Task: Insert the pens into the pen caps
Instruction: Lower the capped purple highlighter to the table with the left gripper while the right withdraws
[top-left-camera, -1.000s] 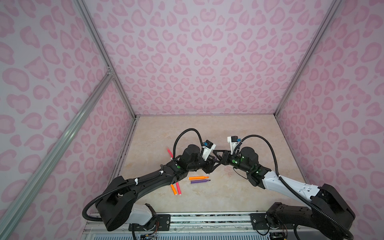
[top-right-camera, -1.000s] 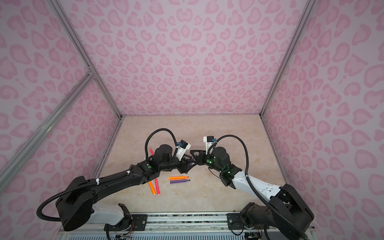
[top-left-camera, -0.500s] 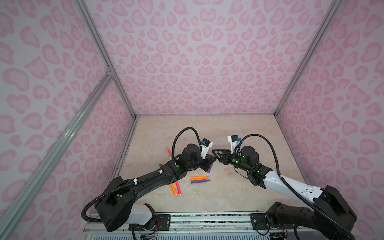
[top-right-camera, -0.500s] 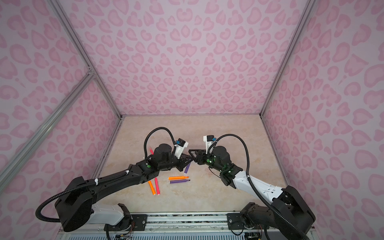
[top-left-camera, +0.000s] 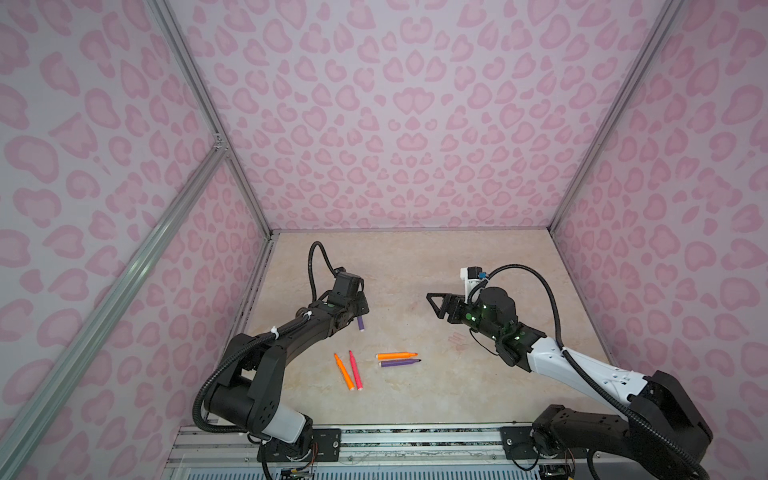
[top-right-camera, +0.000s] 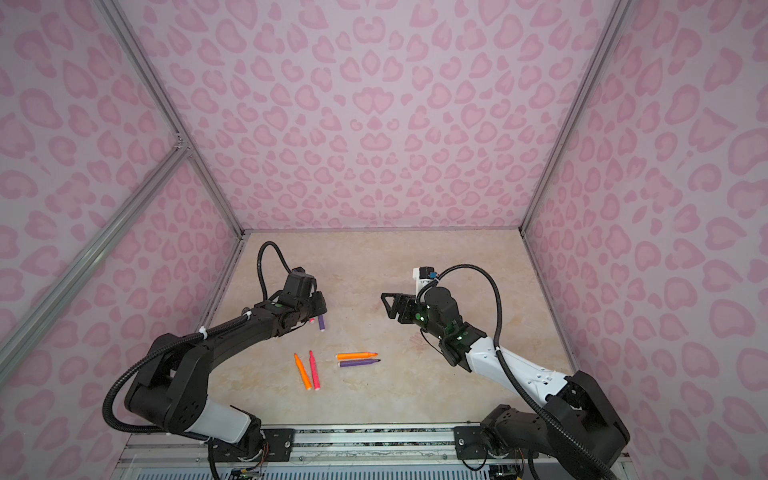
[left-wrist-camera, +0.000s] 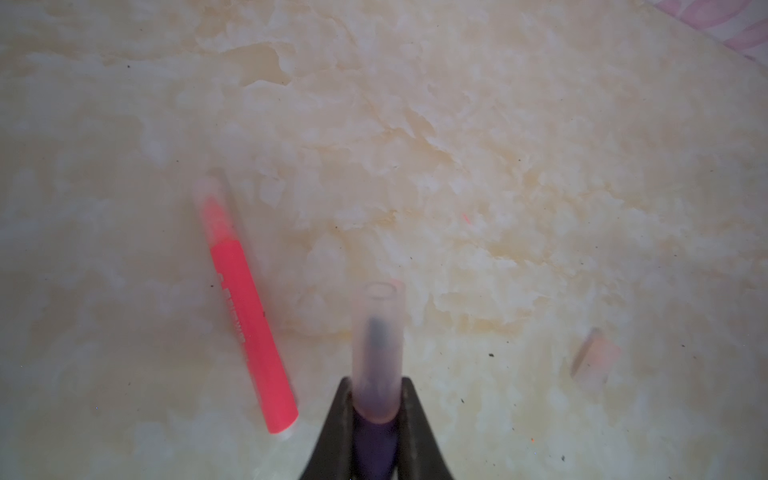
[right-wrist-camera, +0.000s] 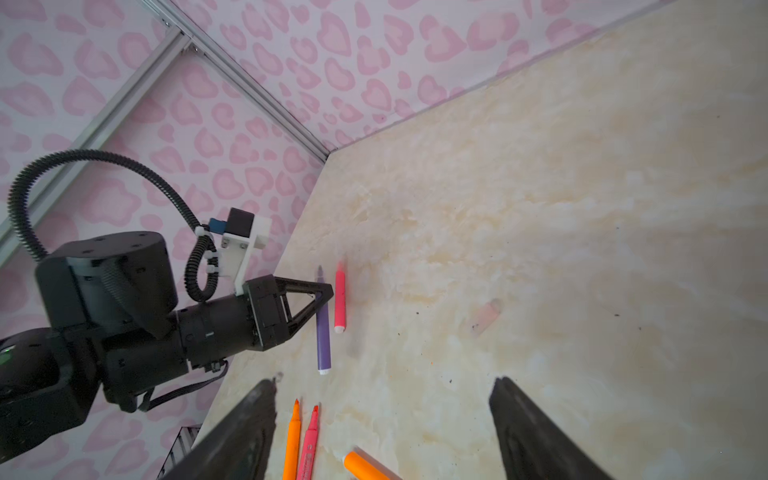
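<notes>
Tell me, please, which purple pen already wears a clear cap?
The purple pen gripped by the left end effector: a clear cap covers its tip. The other purple pen lies on the table beside an orange pen, dark tip bare.

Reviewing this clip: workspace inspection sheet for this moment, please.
Surface: beige marbled tabletop, few dark specks.
Job's things: purple felt-tip pen wearing a clear plastic cap; capped pink pen lying flat near it; loose clear cap on the tabletop; four bare-tipped pens lying flat: slanted orange pen, slanted pink pen, level orange pen, level purple pen.
Clutter: nothing seen.
Grippers: left gripper shut on the purple felt-tip pen; right gripper open, empty.
Cables: black corrugated hose looped over each arm, not snagged.
Surroundings: pink heart-print walls, aluminium struts.
</notes>
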